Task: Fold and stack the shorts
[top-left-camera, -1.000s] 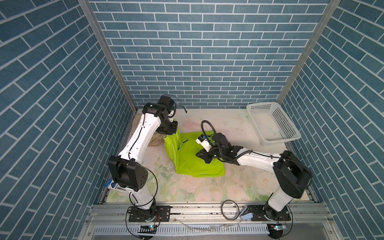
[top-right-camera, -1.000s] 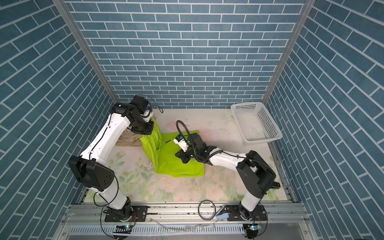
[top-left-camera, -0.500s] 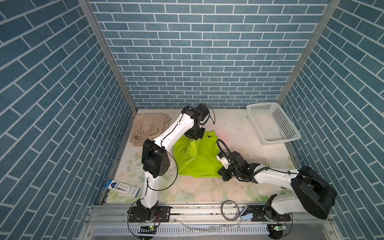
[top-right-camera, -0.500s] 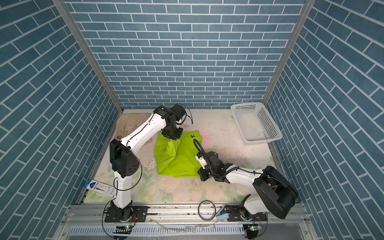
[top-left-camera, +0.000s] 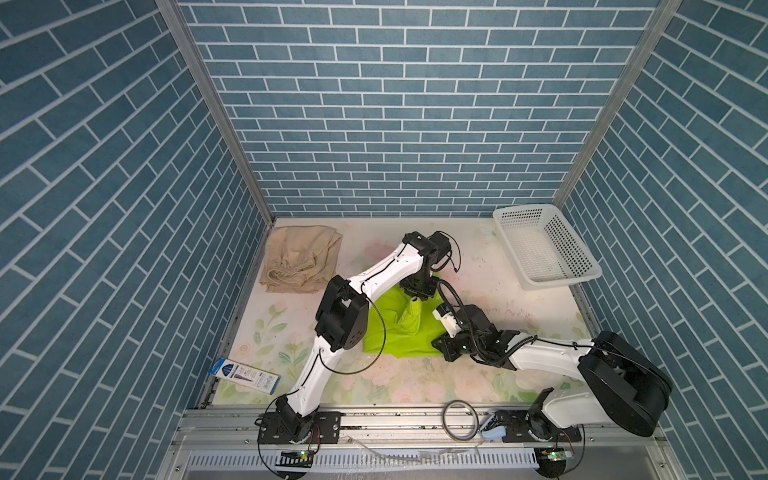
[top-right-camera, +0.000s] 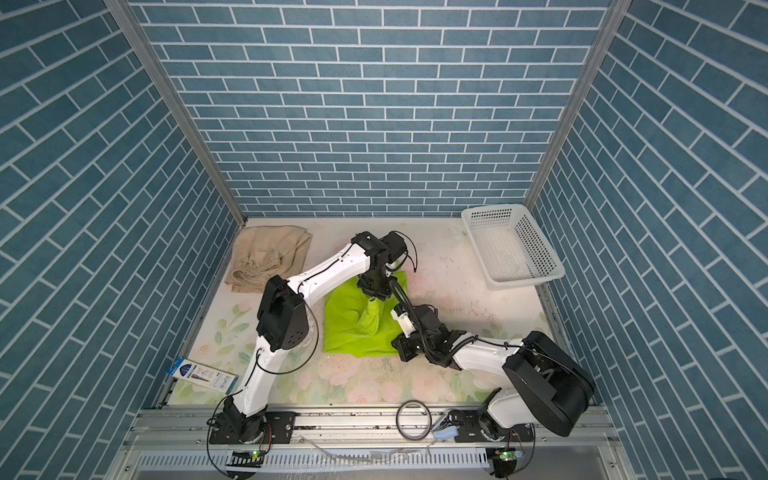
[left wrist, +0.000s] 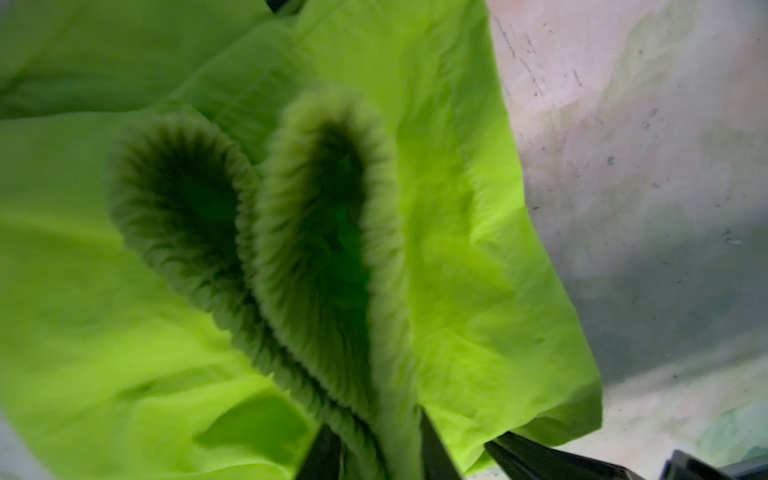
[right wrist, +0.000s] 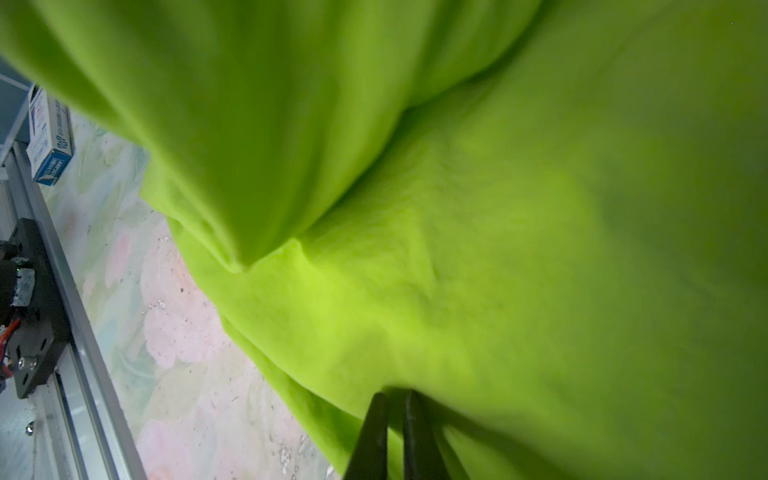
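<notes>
While left end effector [top-left-camera: 412, 296] pinches the lifted waistband of lime-green shorts [top-left-camera: 399, 341] on the bench [top-left-camera: 498, 291], right end effector [top-left-camera: 437, 345] closed on their near corner, left arm [top-left-camera: 386, 270] hiding one edge, beige shorts [top-left-camera: 299, 257] far left, basket [top-left-camera: 582, 275] far right

- Lime-green shorts [top-left-camera: 400, 341]: thin matt cloth, crinkled; waistband ribbed.
- Beige shorts [top-left-camera: 299, 257]: soft matt cloth, rumpled.
- Basket [top-left-camera: 570, 249], far right: white perforated plastic, smooth.
</notes>
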### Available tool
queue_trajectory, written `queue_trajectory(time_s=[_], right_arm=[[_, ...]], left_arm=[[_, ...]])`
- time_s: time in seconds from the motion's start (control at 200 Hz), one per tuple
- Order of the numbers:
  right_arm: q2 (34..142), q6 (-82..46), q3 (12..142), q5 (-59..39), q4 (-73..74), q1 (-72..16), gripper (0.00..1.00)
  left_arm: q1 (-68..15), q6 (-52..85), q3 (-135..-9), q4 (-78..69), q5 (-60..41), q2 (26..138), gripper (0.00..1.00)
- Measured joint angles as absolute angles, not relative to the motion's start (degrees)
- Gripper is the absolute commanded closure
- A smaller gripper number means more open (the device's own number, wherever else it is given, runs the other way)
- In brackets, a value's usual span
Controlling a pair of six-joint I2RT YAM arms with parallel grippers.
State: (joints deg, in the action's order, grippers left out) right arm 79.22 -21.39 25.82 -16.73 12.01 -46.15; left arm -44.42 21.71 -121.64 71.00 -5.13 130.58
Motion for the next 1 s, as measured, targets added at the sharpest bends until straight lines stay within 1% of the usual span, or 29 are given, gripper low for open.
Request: queue_trajectory(time_s=[0.07,0.085,0.105,0.115,0.17,0.255,0.345,0.38,0.405,0.455,0.53,0.61,0.68,0.755,0.87,0.97,1.0], right_arm=[[76.4,-22.2,25.2,-16.6,10.9,-46.1,0.79],[75.4,-22.3,24.9,-16.6,10.6,-46.1,0.79],[73.8,-22.6,24.4,-16.4,10.2,-46.0,0.78],[73.0,-22.8,24.1,-16.3,10.0,-46.0,0.78],[66.9,-23.6,21.9,-15.7,7.9,-45.5,0.77],[56.8,-25.1,19.2,-14.1,2.3,-44.6,0.73],[46.9,-25.8,19.3,-11.2,-5.2,-44.1,0.68],[44.9,-25.7,20.2,-10.2,-7.7,-43.9,0.68],[43.8,-25.6,21.3,-9.6,-9.6,-43.7,0.65],[43.4,-25.3,24.0,-8.7,-12.3,-43.5,0.63],[47.4,-23.5,30.1,-8.4,-14.4,-43.0,0.62],[55.7,-21.0,37.3,-9.8,-14.0,-42.7,0.64],[64.0,-19.3,42.3,-12.3,-11.1,-42.6,0.67],[71.6,-18.0,44.6,-15.2,-7.3,-42.1,0.71],[82.1,-16.5,45.0,-19.5,-2.7,-41.3,0.74],[89.8,-16.1,43.7,-22.7,0.4,-40.1,0.74],[91.0,-16.1,42.6,-23.5,1.0,-39.9,0.74]], left_arm=[[-44.8,21.9,-121.9,69.5,-6.5,131.2,0.19],[-44.8,22.6,-122.1,69.3,-7.0,131.3,0.14],[-44.8,21.9,-122.5,69.3,-7.2,131.5,0.03],[-44.9,22.4,-122.7,69.2,-7.4,131.6,0.01],[-44.9,22.2,-124.6,68.8,-8.1,131.7,0.00],[-44.6,22.0,-128.4,68.1,-8.8,131.3,0.00],[-43.8,21.6,-129.1,67.2,-7.9,127.6,0.00],[-43.3,21.6,-128.2,67.1,-7.3,125.1,0.00],[-42.7,21.5,-126.8,66.8,-6.8,122.8,0.00],[-41.2,21.4,-122.6,65.8,-5.7,117.5,0.00],[-37.5,21.5,-113.4,63.7,-4.5,107.9,0.02],[-32.7,22.0,-102.3,60.2,-4.2,99.4,0.07],[-29.1,22.7,-93.3,57.2,-4.1,94.5,0.11],[-27.3,23.2,-84.7,54.2,-4.1,91.9,0.11],[-27.4,23.6,-76.4,51.6,-4.1,90.7,0.09],[-26.9,23.7,-72.9,51.0,-3.8,89.2,0.01],[-26.4,23.7,-72.4,51.0,-3.7,88.4,0.00]])
